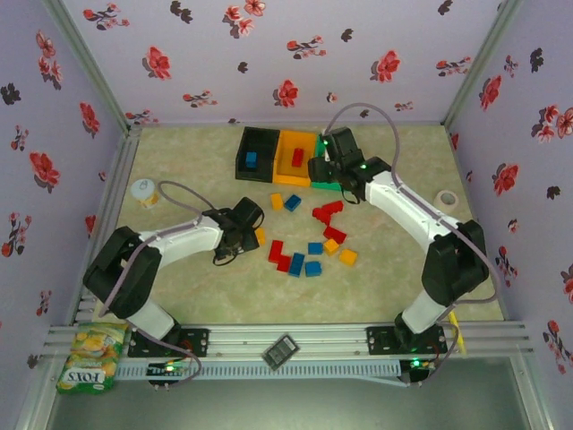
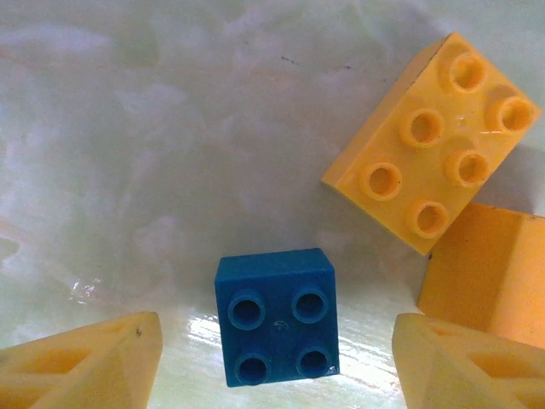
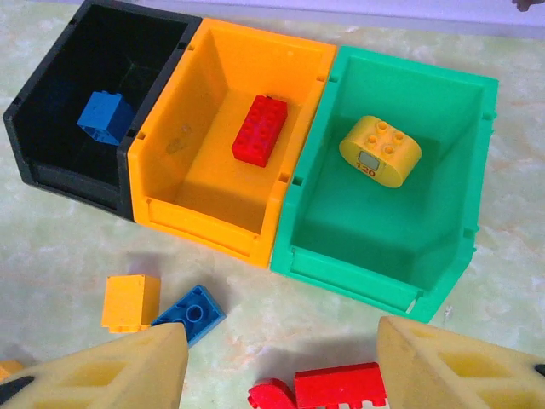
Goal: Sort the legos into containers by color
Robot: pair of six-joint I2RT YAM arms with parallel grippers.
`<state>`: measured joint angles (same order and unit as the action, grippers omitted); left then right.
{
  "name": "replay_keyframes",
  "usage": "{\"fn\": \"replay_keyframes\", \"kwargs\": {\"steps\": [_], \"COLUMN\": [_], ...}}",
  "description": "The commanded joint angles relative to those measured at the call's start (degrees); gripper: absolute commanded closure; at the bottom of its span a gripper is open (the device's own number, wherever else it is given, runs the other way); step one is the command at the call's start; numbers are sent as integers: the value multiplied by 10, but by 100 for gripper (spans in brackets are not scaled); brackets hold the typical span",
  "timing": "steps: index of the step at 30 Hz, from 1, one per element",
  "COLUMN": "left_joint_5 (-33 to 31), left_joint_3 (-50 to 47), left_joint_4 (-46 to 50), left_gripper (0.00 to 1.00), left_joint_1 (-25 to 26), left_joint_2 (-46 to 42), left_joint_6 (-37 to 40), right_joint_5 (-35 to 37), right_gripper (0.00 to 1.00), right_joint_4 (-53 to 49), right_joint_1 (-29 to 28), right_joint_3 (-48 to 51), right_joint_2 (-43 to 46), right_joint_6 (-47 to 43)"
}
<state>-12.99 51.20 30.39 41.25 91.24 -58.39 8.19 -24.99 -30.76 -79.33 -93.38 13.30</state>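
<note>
My left pincer (image 2: 277, 341) is spread, one finger either side of a blue lego (image 2: 277, 317) on the worktop (image 2: 128, 128), lined up to close on it; I judge it bound for the black bin (image 3: 68, 183), where a blue brick (image 3: 106, 115) lies. My right pincer (image 3: 281, 362) hangs spread and empty just before the green bin (image 3: 341, 268), which holds a yellow piece (image 3: 381, 151); the orange bin (image 3: 204, 223) between them holds a red brick (image 3: 260, 128).

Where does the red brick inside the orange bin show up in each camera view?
Top external: the red brick lies in the orange bin, middle of the far row, upper centre.
Right wrist: red brick on the orange bin floor, upper centre.
Left wrist: aimed at a blue square brick instead.
Shared landmark: the black bin directly left of the orange bin.
</note>
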Motion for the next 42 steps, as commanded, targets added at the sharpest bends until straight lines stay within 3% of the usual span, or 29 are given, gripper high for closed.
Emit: {"fn": "replay_keyframes", "kwargs": {"steps": [1, 19, 23, 32, 38, 42], "left_joint_5": [1, -18, -49, -91, -86, -51], "left_joint_3": [-1, 28, 49, 225, 335, 408], "left_joint_4": [0, 35, 45, 50, 5, -36], "left_gripper": [30, 62, 64, 65, 65, 65], "left_joint_1": [3, 3, 2, -45, -80, -109], "left_joint_2": [23, 46, 26, 49, 112, 174], "left_joint_6": [-5, 11, 35, 166, 228, 280], "right_joint_5": [-1, -11, -10, -4, 0, 2], "right_gripper": [40, 41, 41, 42, 42, 42], "right_joint_4": [-10, 0, 6, 15, 19, 20], "right_joint_1": [1, 1, 1, -1, -6, -12], "right_joint_3": [6, 14, 23, 58, 95, 115], "right_joint_2": [14, 32, 33, 46, 61, 71], "right_joint_6": [10, 23, 28, 45, 56, 59]}}
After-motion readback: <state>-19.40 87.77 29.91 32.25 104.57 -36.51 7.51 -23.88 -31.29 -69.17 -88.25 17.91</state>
